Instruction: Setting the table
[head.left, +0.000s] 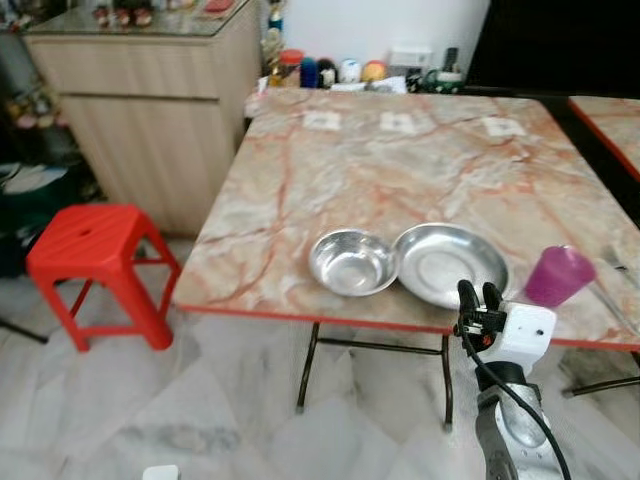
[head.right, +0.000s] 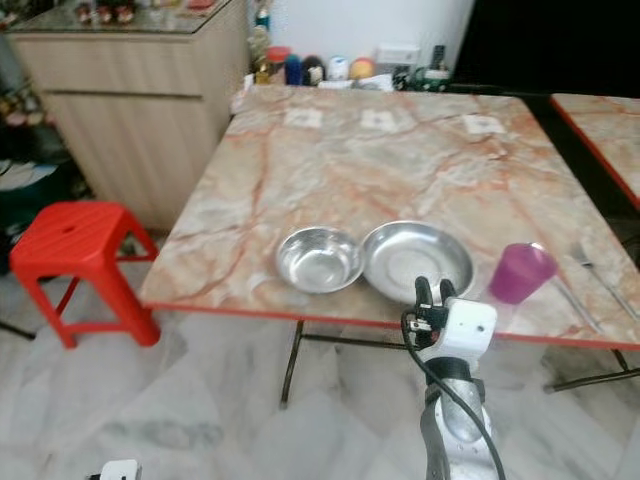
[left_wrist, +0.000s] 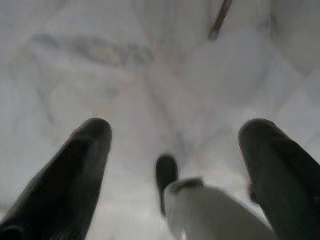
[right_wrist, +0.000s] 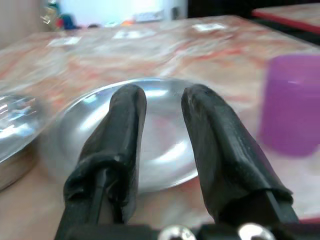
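Left eye view: a marble-patterned table (head.left: 330, 190) with a red edge carries a steel bowl (head.left: 351, 262) and, touching it on its right, a shallow steel plate (head.left: 450, 264), both close to the near edge. A purple cup (head.left: 556, 275) stands near the plate on its right, and a fork (head.left: 618, 266) lies beyond the cup, partly cut off by the frame. The right gripper (head.left: 477, 294) is raised just in front of the table edge, its tips overlapping the plate's near rim. Its fingers are narrowly parted, holding nothing. A red stool (head.left: 92, 245) stands on the tiled floor (head.left: 200, 410) to the left, beside a wooden cabinet (head.left: 150, 110). Small jars at the table's far edge are too blurred to identify.

Right eye view: the same layout; a long thin utensil lies next to the cup, but its kind cannot be told.

Left wrist view: the left gripper (left_wrist: 175, 165) points down at the blurred pale floor, its two fingers wide apart and empty. A pale shape with a dark tip between them cannot be identified.

Right wrist view: the gripper's fingers (right_wrist: 120, 135) frame the plate's near rim with a slim gap between them, touching nothing. The cup is blurred at one side, the bowl cut off at the other.
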